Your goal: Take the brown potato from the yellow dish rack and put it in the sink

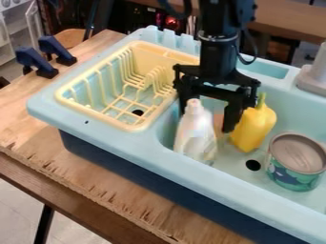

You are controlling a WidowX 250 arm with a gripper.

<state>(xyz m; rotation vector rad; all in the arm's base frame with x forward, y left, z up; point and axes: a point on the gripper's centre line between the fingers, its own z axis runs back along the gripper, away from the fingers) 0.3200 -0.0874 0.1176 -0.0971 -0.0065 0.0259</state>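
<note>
Counter [32, 114]: wood, rough front edge, carrying the sink.

Toy sink [121, 138]: pale blue rim, dark blue base; shallow left section, deeper basin at right.

Dish rack [96, 118]: pale yellow, upright prongs, set in the left section. Its right side runs close to the gripper's left-hand finger, as does the basin's left wall.

Gripper [206, 120]: black, hanging over the basin's left part. Fingers spread wide, one at either side of a gap; nothing is seen clamped between them.

Can [297, 162]: green and blue with a grey top, upright at the basin's right, well apart from the gripper.

White bottle [197, 131]: in the basin by its left wall, cap up, just in front of the gripper and overlapping the left-hand finger from this angle; whether they touch cannot be told.

Yellow bell pepper: green stem, leaning, close by the right-hand finger; contact cannot be told. It stands between gripper and can.

Faucet base [312, 80]: grey, on the sink's back rim at right.

Clamps [37, 63]: two, dark blue, at the counter's far left edge.

Tan item [219, 125]: mostly hidden behind the white bottle, kind unclear.

Drain hole [253, 165]: dark, in the basin floor, left of the can.
</note>
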